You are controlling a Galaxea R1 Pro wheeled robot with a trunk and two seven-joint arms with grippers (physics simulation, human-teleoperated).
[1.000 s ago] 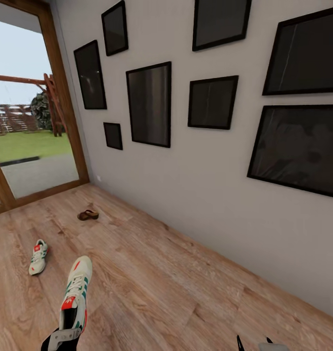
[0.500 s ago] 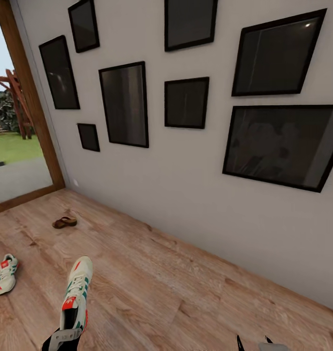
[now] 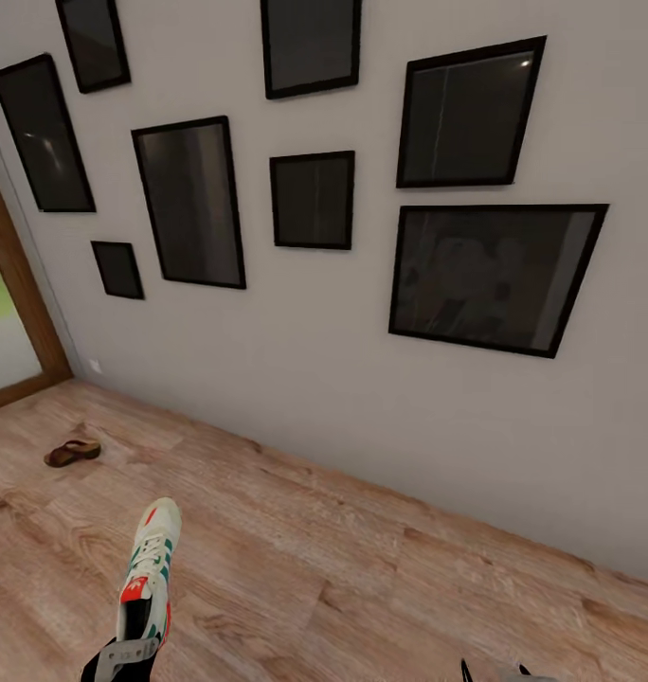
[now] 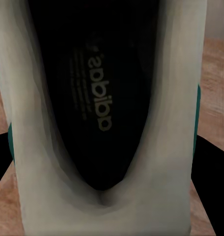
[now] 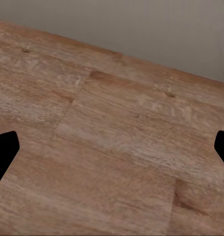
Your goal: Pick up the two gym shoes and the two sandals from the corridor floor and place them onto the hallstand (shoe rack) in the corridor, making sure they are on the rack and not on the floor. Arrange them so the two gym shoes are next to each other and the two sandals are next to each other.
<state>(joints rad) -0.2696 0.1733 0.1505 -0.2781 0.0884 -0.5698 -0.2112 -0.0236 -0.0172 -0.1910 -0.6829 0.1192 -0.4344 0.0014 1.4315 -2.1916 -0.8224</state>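
Note:
One white gym shoe (image 3: 150,566) with green stripes and a red-orange tongue patch is held above the corridor floor (image 3: 343,568), toe pointing away from me. My left gripper (image 3: 123,655) is shut on its heel; the left wrist view looks into the shoe's dark inside (image 4: 99,98), with a black finger on either side. A brown sandal (image 3: 73,453) lies on the planks at the far left near the wall. My right gripper (image 5: 112,152) is open over bare floor, its tips (image 3: 495,673) at the head view's bottom edge. The hallstand, the second gym shoe and the second sandal are out of view.
A light grey wall (image 3: 296,379) with several black-framed pictures (image 3: 490,277) runs across ahead of me, meeting the floor on a slant. A wooden door frame (image 3: 11,294) with a glimpse of outdoors stands at the far left.
The whole view has swung to the right, so the camera turned. The gym shoe on the floor has slid out of the picture's left edge. The held shoe keeps its place.

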